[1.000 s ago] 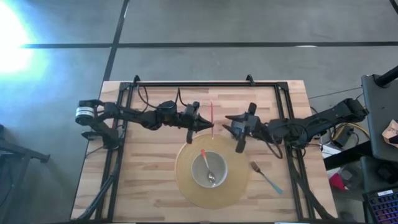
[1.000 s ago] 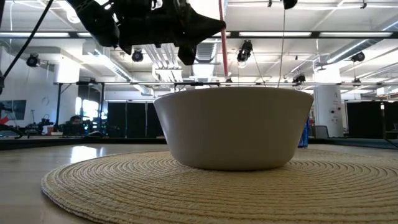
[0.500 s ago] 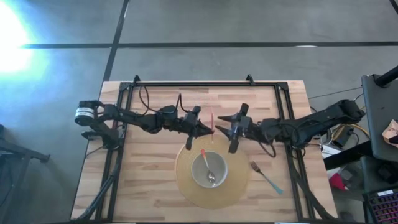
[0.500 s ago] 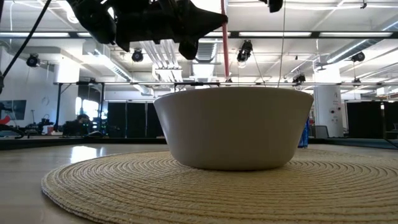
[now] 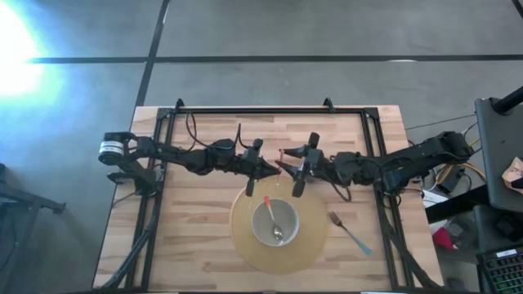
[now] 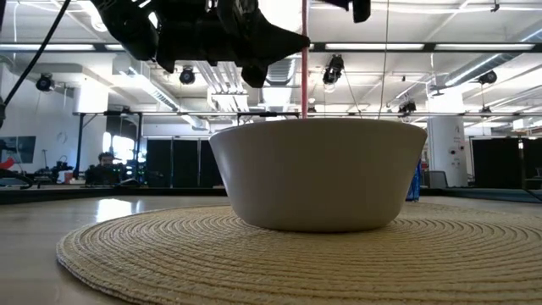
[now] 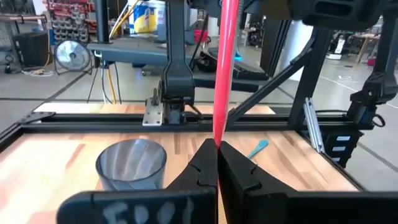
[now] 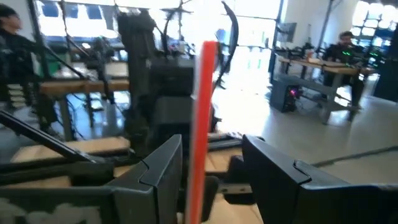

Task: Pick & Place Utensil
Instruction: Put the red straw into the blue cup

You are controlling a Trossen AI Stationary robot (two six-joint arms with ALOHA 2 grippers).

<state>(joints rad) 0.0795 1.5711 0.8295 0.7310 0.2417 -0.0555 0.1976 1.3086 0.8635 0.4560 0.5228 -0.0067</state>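
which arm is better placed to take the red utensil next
Right. Its open end effector already straddles the red utensil, which the left end effector holds upright above the table.

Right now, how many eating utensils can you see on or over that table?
3. A spoon lies in the white bowl. A fork lies on the table, right of the mat. A red utensil is held upright by the left gripper, the right gripper around it. Others may be hidden.

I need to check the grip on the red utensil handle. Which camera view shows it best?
The left wrist view: the red handle stands upright, pinched between the left gripper fingers. The right wrist view shows it between the open right gripper fingers. The high view shows only a short red mark; the low view a thin red line.
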